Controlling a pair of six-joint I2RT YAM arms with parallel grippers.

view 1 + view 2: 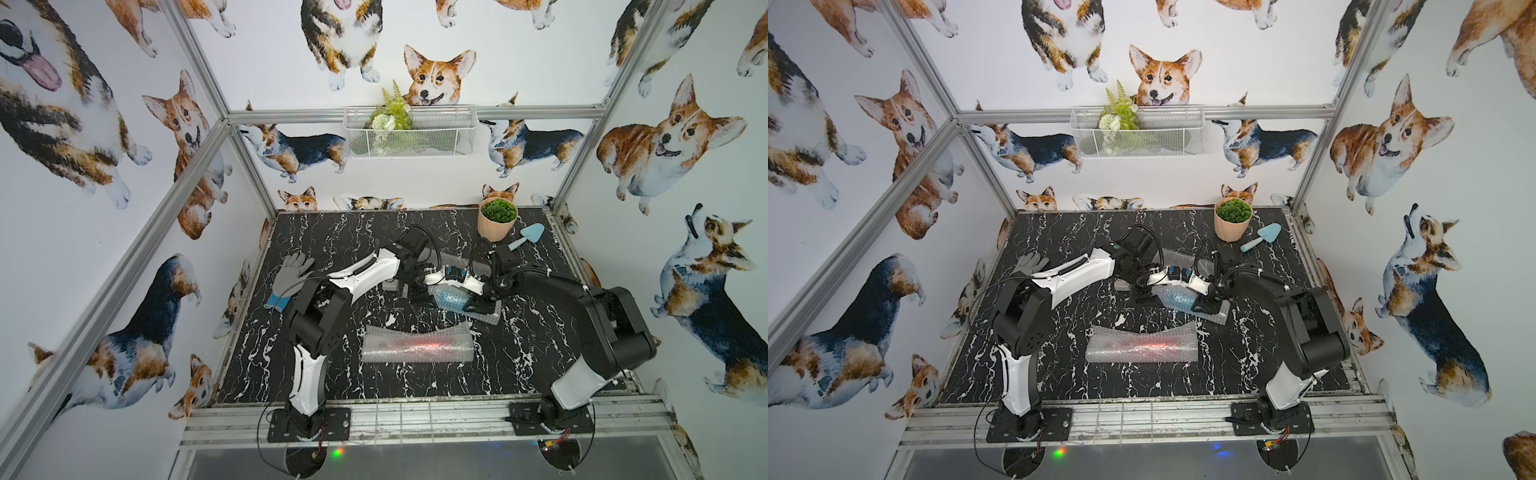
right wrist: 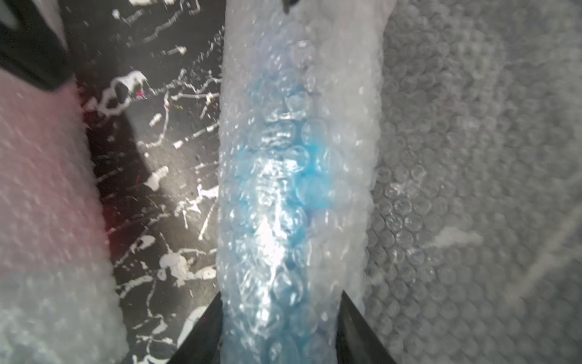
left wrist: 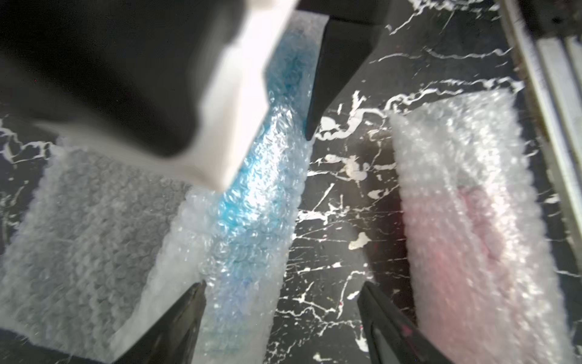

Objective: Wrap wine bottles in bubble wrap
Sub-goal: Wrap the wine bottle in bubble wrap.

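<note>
My right gripper (image 2: 282, 331) pinches the translucent blue glass wine bottle (image 2: 283, 189), which is half rolled in its clear bubbled plastic sheet (image 2: 472, 157) and lies mid-table beyond the wrapped red-pink bottle (image 1: 417, 344). My left gripper (image 3: 283, 283) stands spread beside the roll. Procedure: hold the roll firmly, square to the loose flap, then roll it over the flap without slack.

Left gripper (image 3: 283, 285) jaws wide apart. Blue bottle (image 3: 252, 195), rolled in bubble wrap (image 3: 78, 236), lies btwn them, hard by one finger. Right gripper (image 3: 267, 157) pinches the roll further along. Wrapped red bottle (image 3: 466, 227) sits apart on table (image 3: 340, 220).
</note>
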